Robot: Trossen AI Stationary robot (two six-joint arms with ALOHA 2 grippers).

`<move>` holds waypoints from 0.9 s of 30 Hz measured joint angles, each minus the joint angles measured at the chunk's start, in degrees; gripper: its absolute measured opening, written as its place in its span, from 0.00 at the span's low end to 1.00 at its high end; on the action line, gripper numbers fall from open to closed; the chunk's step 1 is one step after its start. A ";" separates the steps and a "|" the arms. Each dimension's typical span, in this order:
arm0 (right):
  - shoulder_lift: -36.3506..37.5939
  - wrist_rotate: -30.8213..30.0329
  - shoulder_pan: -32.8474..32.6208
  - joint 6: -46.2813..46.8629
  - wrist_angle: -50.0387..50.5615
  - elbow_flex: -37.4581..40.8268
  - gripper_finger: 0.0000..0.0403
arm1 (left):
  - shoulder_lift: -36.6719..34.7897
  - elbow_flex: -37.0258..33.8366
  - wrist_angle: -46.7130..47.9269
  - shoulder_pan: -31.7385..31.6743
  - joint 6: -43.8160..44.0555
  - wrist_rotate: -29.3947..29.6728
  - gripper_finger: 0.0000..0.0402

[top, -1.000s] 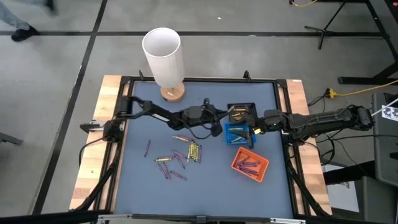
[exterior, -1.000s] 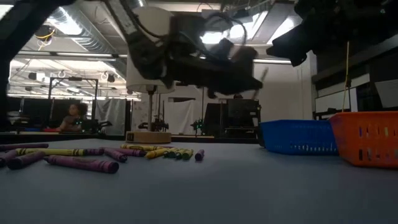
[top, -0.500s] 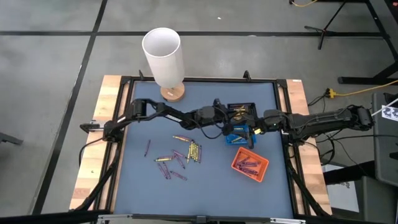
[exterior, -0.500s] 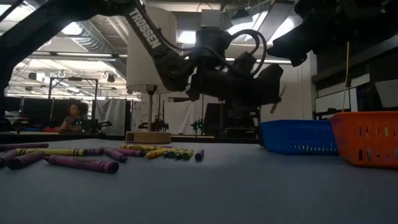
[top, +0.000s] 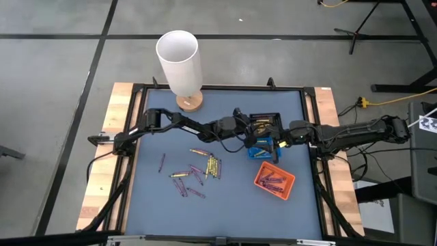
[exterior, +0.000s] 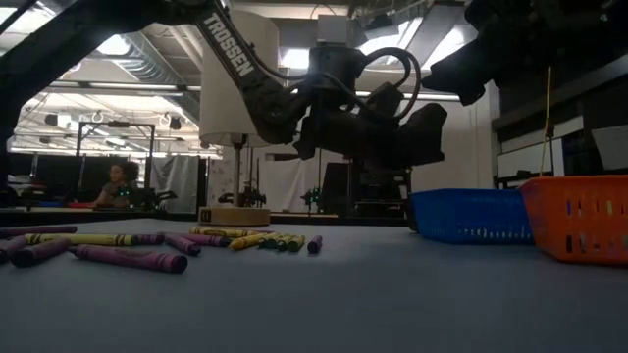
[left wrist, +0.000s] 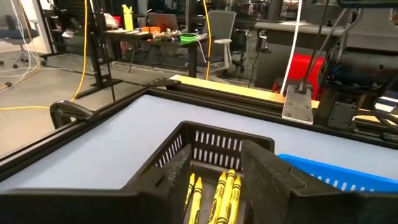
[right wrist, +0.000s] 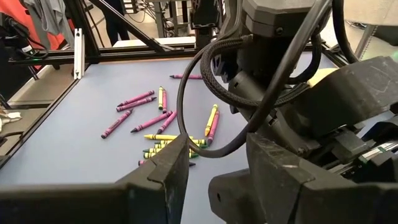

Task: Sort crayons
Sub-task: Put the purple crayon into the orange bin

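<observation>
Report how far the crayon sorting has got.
Done: yellow crayons lie in the black tray, purple ones in the orange tray. In hand: nothing; the left gripper hangs open over the black tray, the right gripper waits open. Left: the mixed pile on the mat.

Loose crayons (top: 194, 171) scattered on tabletop (top: 157, 198), left of centre. Three trays right of them: rearmost tray (top: 275, 117) holds crayons, middle tray (top: 257, 148) touching it in front, front tray (top: 275, 179) nearest. Left hand (top: 254, 128) over rearmost tray; right hand (top: 278, 144) over middle tray. Cylinder (top: 180, 65) at rear edge
</observation>
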State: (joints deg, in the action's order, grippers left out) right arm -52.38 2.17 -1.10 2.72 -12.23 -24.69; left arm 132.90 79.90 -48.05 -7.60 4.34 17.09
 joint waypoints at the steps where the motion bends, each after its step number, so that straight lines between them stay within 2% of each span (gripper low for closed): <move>1: 0.00 0.00 0.02 0.00 0.00 0.00 0.40 | -0.06 0.00 0.02 0.00 -0.01 -0.01 0.32; 5: 0.00 0.00 0.00 0.00 0.02 0.00 0.40 | -1.36 -0.02 0.33 0.37 -2.62 -0.06 0.32; 10: 0.00 0.36 -0.04 -0.01 0.13 -0.01 0.40 | -5.76 -0.36 5.61 2.31 -10.57 0.08 0.29; 15: 0.02 2.21 -0.04 -0.02 -0.63 -0.02 0.40 | -12.13 -0.46 20.00 4.58 -14.11 0.79 0.27; 20: 0.00 4.18 -0.16 -0.04 -1.83 -0.02 0.40 | -19.59 -0.46 37.43 6.44 -10.75 2.38 0.25; 27: -1.13 4.52 -3.12 -0.45 -4.44 -0.02 0.40 | -29.55 -0.46 44.44 11.00 -11.50 3.19 0.25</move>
State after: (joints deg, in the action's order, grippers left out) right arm -53.51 6.70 -4.22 2.27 -16.67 -24.71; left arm 103.35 79.44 -3.61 3.41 -7.17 20.28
